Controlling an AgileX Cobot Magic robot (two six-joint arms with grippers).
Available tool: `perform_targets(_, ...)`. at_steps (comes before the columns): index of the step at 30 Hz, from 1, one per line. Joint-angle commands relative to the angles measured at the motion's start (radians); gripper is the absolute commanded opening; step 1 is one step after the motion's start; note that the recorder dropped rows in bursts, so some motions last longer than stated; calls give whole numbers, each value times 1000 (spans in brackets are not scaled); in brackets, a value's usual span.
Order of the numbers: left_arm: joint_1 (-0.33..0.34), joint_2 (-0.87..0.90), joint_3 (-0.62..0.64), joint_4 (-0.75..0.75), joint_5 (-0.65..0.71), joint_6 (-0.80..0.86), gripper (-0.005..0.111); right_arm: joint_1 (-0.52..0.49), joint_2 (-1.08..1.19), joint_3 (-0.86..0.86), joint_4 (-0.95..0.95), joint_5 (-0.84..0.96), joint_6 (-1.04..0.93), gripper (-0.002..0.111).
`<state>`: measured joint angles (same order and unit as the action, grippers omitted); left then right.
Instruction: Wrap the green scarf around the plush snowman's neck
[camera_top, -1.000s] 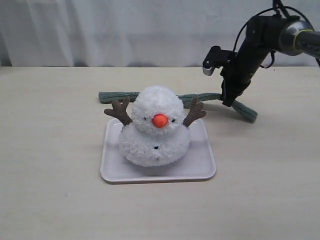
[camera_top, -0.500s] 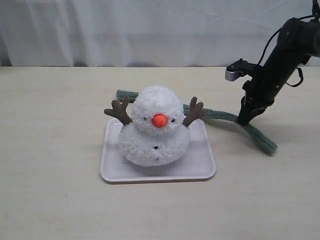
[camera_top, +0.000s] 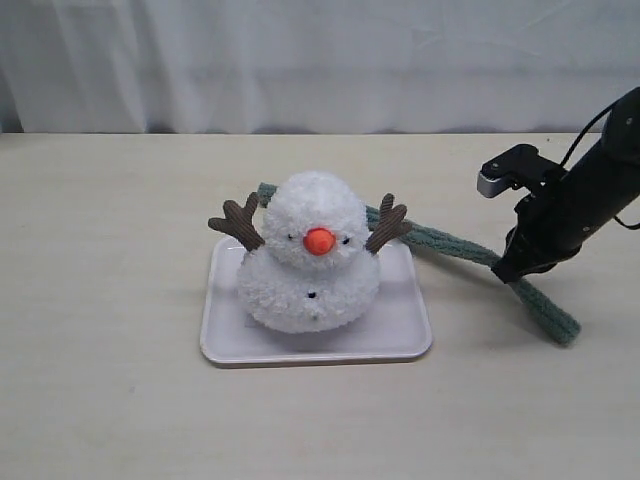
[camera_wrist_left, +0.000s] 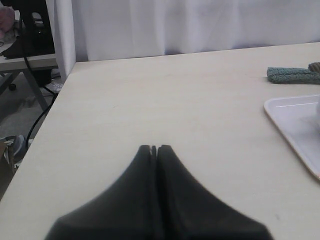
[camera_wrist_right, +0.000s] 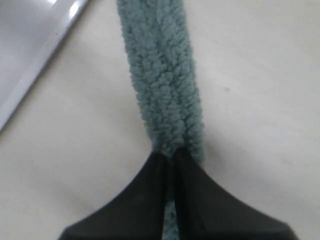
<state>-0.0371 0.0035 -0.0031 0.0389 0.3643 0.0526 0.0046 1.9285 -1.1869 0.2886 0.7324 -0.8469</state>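
Note:
The white plush snowman (camera_top: 310, 265) sits upright on a white tray (camera_top: 225, 340), orange nose facing me. Behind it runs the green scarf (camera_top: 450, 245), passing behind its head and out to the right across the table. The scarf's left end (camera_top: 265, 190) peeks out by the left antler arm and shows in the left wrist view as the scarf (camera_wrist_left: 292, 75). My right gripper (camera_top: 505, 275) is shut on the scarf (camera_wrist_right: 162, 75), near its right end (camera_top: 555, 320). My left gripper (camera_wrist_left: 154, 148) is shut on nothing, over bare table left of the tray (camera_wrist_left: 295, 125).
A white curtain hangs behind the beige table. In the left wrist view the table's left edge (camera_wrist_left: 50, 107) drops to a floor with cables and a stand.
My right gripper has moved right and toward the front, dragging the scarf. The scarf's left end has slid right behind the snowman. The snowman and tray have stayed put.

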Motion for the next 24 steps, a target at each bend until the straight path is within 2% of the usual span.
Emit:
perform_targets(1, 1, -4, 3, 1, -10, -4, 0, -2, -5, 25, 99, 3, 12, 6)
perform_targets(8, 1, -4, 3, 1, -10, -4, 0, -2, -5, 25, 123, 134, 18, 6)
perform_targets(11, 1, -4, 3, 1, -10, -4, 0, -2, -5, 25, 114, 133, 32, 8)
perform_targets(14, 1, -4, 3, 1, -10, -4, 0, -2, -3, 25, 111, 133, 32, 17)
perform_targets(18, 1, -4, 3, 1, -10, -4, 0, -2, -2, 25, 79, 126, 32, 41)
perform_targets(20, 1, -4, 3, 1, -10, -4, 0, -2, -2, 25, 66, 126, 32, 50)
perform_targets(21, 1, -4, 3, 1, -10, -4, 0, -2, -2, 25, 63, 120, 32, 53)
perform_targets(24, 1, -4, 3, 1, -10, -4, 0, -2, 1, 25, 75, 107, 32, 53)
